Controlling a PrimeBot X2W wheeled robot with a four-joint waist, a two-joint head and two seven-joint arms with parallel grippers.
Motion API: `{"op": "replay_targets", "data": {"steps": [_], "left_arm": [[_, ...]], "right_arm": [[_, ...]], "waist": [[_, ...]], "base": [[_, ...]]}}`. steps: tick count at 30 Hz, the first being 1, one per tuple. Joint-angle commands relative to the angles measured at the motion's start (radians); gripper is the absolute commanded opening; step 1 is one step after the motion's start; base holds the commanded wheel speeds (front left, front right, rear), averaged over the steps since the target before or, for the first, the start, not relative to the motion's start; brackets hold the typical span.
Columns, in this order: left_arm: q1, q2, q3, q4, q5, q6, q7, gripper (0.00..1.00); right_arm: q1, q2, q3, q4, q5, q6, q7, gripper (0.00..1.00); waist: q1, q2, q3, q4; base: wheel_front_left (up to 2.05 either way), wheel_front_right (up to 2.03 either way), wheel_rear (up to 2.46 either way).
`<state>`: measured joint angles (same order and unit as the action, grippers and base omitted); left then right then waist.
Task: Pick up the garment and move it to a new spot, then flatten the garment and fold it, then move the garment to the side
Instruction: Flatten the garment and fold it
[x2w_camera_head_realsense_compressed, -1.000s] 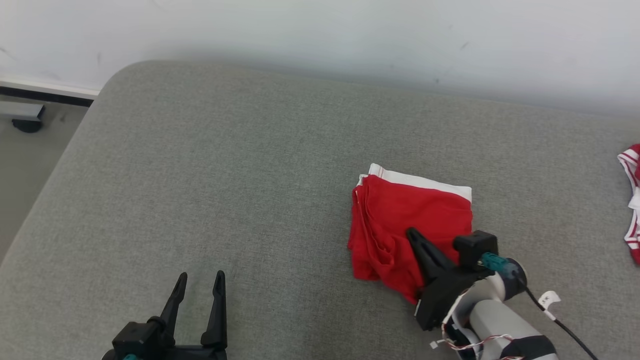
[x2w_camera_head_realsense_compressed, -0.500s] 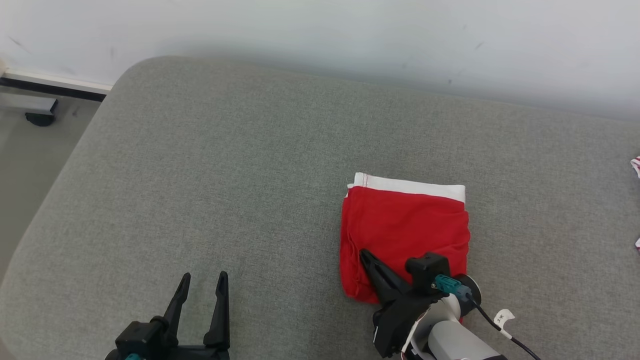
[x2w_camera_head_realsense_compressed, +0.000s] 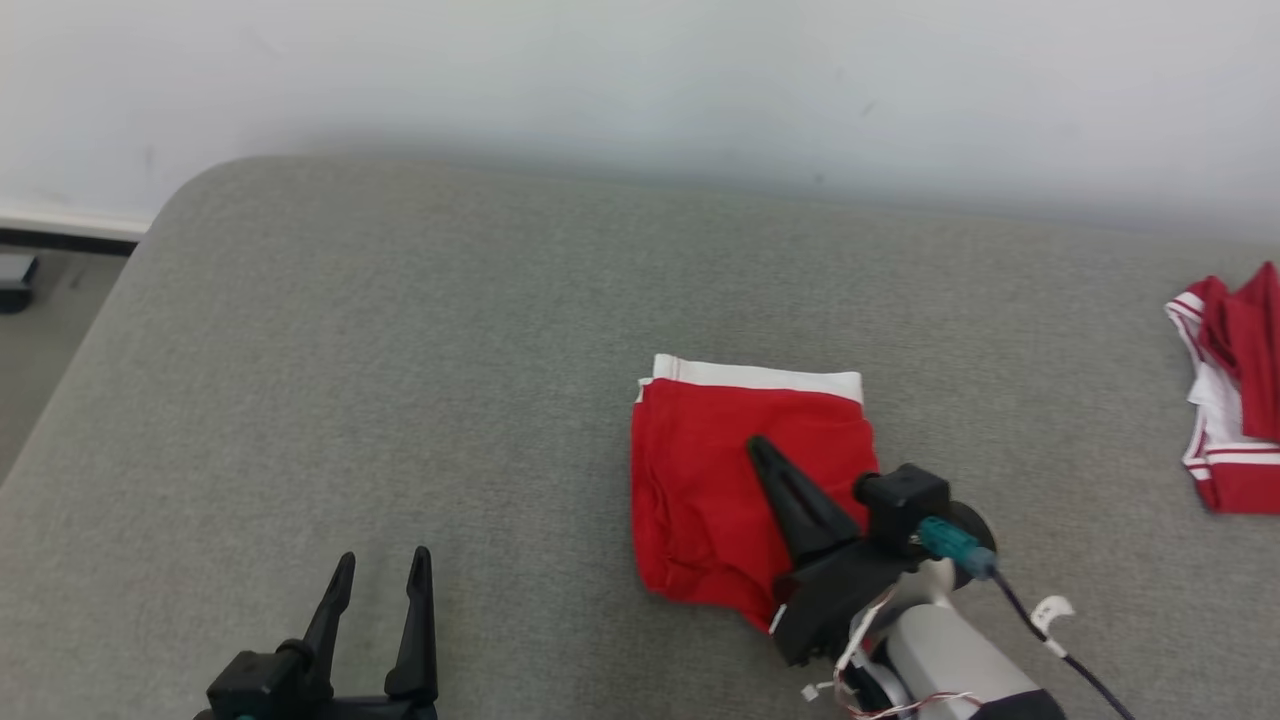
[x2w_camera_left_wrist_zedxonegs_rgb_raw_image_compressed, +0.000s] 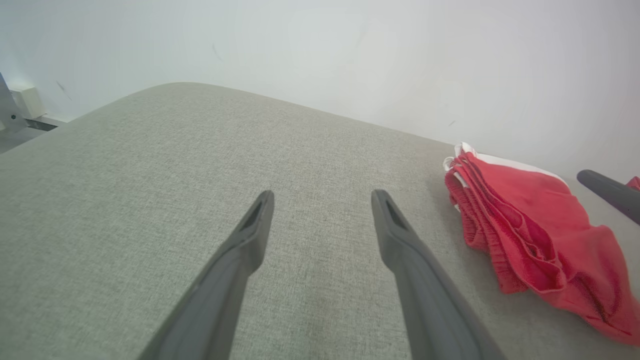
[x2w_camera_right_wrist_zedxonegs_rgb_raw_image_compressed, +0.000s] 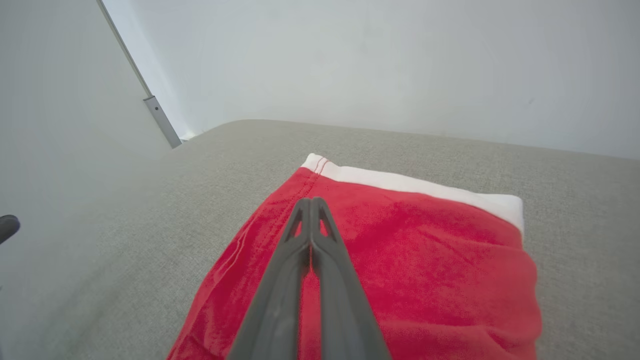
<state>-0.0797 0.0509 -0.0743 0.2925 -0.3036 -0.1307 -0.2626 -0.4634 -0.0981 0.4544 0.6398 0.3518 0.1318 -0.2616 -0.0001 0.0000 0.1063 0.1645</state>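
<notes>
Grey padded surface runs up to a white wall; the folded red garment w/ white waistband lies flat on it, right of centre. R gripper sits over the garment's middle, fingers pressed tight together; can't tell if the tips touch the fabric. L gripper is near the front edge, well apart from it, fingers spread wide, and a second red-white garment lies at far right.

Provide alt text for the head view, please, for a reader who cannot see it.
Folded red shorts with a white waistband lie on a grey padded surface, with the shut right claw reaching over their near right corner. The open left claw is at lower left, and another red and white garment lies at the right edge.
</notes>
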Motion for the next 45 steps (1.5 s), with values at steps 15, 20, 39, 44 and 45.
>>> {"op": "replay_targets", "data": {"steps": [15,20,39,44,45], "left_arm": [[0.066,-0.001,0.051,-0.026,0.049,0.003,-0.003,1.00],[0.087,-0.001,0.075,-0.040,0.074,0.002,-0.003,1.00],[0.166,-0.001,0.149,-0.096,0.128,0.002,-0.003,1.00],[0.175,-0.001,0.152,-0.088,0.126,0.002,-0.003,1.00],[0.175,-0.001,0.154,-0.087,0.126,0.002,-0.003,1.00]], "right_arm": [[0.245,-0.092,-0.288,-0.295,-0.114,-0.002,-0.002,0.51],[0.361,-0.077,-0.383,-0.378,-0.138,-0.002,-0.002,1.00],[0.507,0.013,-0.480,-0.477,-0.183,-0.002,-0.002,1.00],[0.500,0.021,-0.462,-0.457,-0.183,-0.002,-0.002,1.00],[0.500,0.022,-0.462,-0.456,-0.183,-0.002,-0.002,1.00]], "waist": [[0.0001,0.0000,-0.076,-0.148],[0.0001,0.0000,-0.091,-0.178],[0.0001,0.0000,-0.104,-0.217],[0.0001,0.0000,-0.105,-0.210],[0.0001,0.0000,-0.105,-0.208]], "base": [[0.00,0.00,0.00],[0.00,0.00,0.00],[0.00,0.00,0.00],[0.00,0.00,0.00],[0.00,0.00,0.00]]}}
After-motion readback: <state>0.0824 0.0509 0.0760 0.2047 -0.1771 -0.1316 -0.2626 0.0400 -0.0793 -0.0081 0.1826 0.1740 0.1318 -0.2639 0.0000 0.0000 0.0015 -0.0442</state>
